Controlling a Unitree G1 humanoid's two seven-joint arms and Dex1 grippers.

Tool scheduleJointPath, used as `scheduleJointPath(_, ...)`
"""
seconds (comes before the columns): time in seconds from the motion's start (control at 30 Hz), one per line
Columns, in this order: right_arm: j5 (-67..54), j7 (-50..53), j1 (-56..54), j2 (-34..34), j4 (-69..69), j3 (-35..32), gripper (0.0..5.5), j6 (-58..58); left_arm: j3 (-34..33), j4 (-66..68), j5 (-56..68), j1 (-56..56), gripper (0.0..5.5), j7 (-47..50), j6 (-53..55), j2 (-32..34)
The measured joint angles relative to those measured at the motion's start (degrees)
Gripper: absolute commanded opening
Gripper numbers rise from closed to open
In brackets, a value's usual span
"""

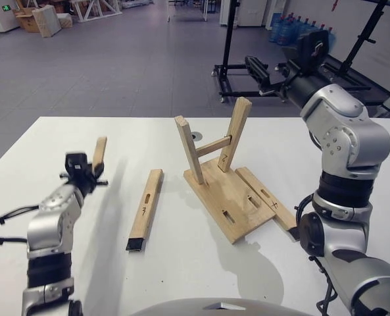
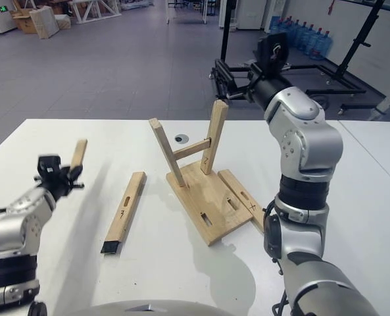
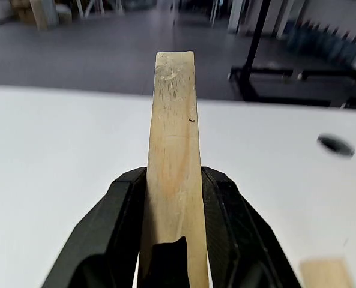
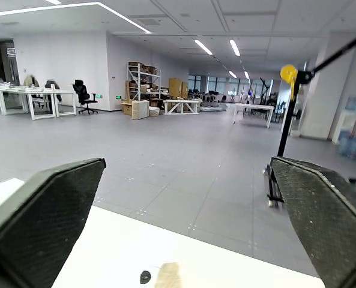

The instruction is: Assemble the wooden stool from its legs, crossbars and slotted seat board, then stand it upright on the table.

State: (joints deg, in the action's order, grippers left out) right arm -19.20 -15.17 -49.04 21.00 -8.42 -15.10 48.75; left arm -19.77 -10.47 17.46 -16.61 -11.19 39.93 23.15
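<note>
Broadly, the white table [image 1: 181, 276] carries everything. Near its middle lies the board [image 1: 231, 201], slots showing on its upper face. Two legs stand up from its far part, the left one [image 1: 189, 150] leaning left and the right one [image 1: 235, 133] leaning right. A short crossbar [image 1: 212, 146] joins them about halfway up.

Touching the board's right edge lies the right bar [image 1: 268, 197], flat on the table; whether the board rests on it I cannot tell. To the board's left, apart from it, the left bar [image 1: 146, 209] lies flat with a dark near end and a slot in its face.

The right gripper [image 4: 190, 198] is raised over the table, higher than the legs, to their right and nearer to me. Its fingers [image 4: 51, 210] are spread wide, holding and touching nothing.

The left gripper [image 3: 174, 180] sits low over the table's left part, well apart from the board. Its fingers [image 3: 126, 198] are closed against both sides of a wooden stick [image 3: 173, 120], which points up and away.

A small dark hole [image 2: 181, 138] sits in the table just behind the left leg.
</note>
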Motion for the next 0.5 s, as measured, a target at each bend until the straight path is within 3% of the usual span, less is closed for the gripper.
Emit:
scheduleJointPath(0.13,-12.59,2.37,-8.02,-2.43,4.5,-11.81,5.09,7.75,1.23,-3.25,5.52,-14.89,1.28,-5.11,-1.67,1.51)
scheduleJointPath(0.3,-37.46,11.55,-14.77,-12.2,7.78,-26.12,5.09,23.35,8.46,-3.39,8.26,-24.84,1.28,-11.72,-5.07,0.36)
scheduleJointPath(0.5,-49.09,22.47,-12.82,-21.16,5.59,-24.12,5.09,27.34,15.27,-4.96,7.75,-24.96,1.28,-13.33,-6.55,-2.86)
